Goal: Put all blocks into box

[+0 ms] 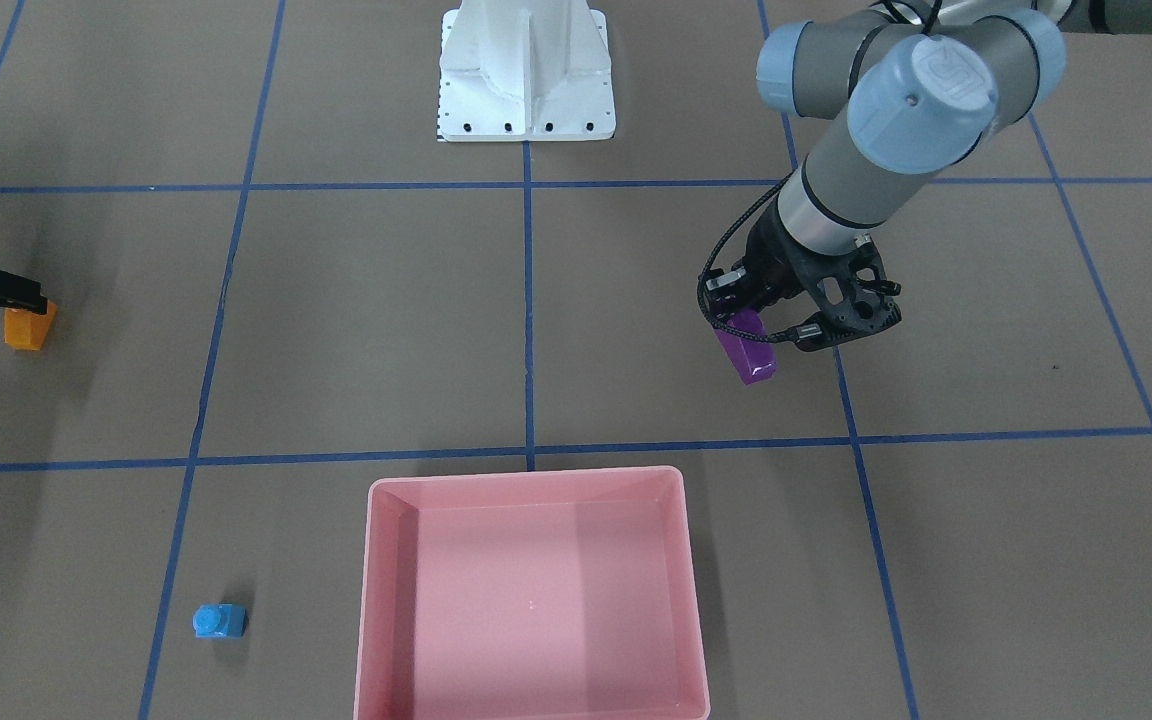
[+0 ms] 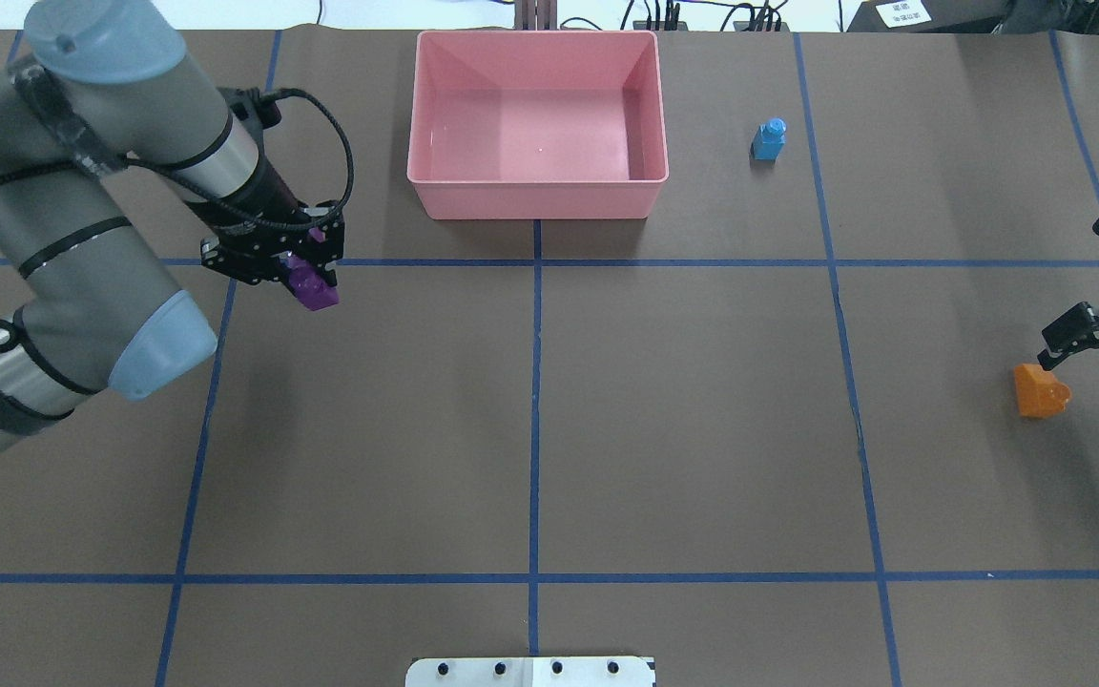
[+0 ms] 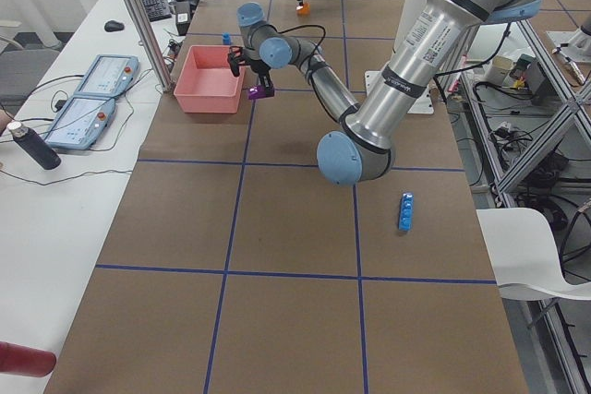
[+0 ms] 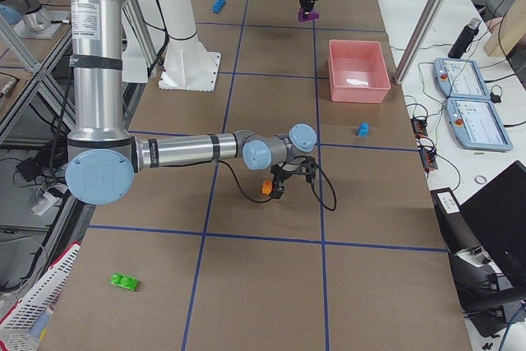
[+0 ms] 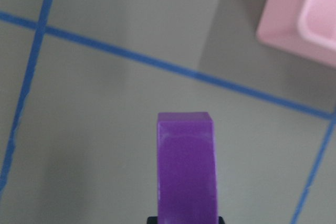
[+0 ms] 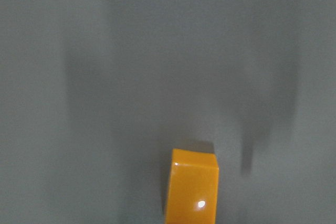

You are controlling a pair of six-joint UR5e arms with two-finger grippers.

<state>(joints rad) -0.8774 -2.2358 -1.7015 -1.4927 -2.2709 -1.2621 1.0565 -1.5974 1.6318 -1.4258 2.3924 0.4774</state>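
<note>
My left gripper point(image 2: 307, 278) is shut on the purple sloped brick point(image 2: 314, 292), held above the table to the near left of the empty pink box point(image 2: 538, 202). The brick also shows in the left wrist view point(image 5: 186, 169). My right gripper point(image 2: 1047, 366) is open above the orange sloped brick point(image 2: 1039, 392), which lies on the table at the far right. The tiny blue one-stud brick point(image 2: 769, 140) stands right of the box. The long blue brick point(image 3: 405, 211) and the green brick point(image 4: 124, 282) lie on the table's far ends, seen only in the side views.
The white robot base point(image 1: 526, 75) stands at the table's near middle edge. Blue tape lines point(image 2: 536, 401) cross the brown table. A side bench with control tablets point(image 3: 92, 99) and a bottle point(image 3: 32, 145) runs beyond the box.
</note>
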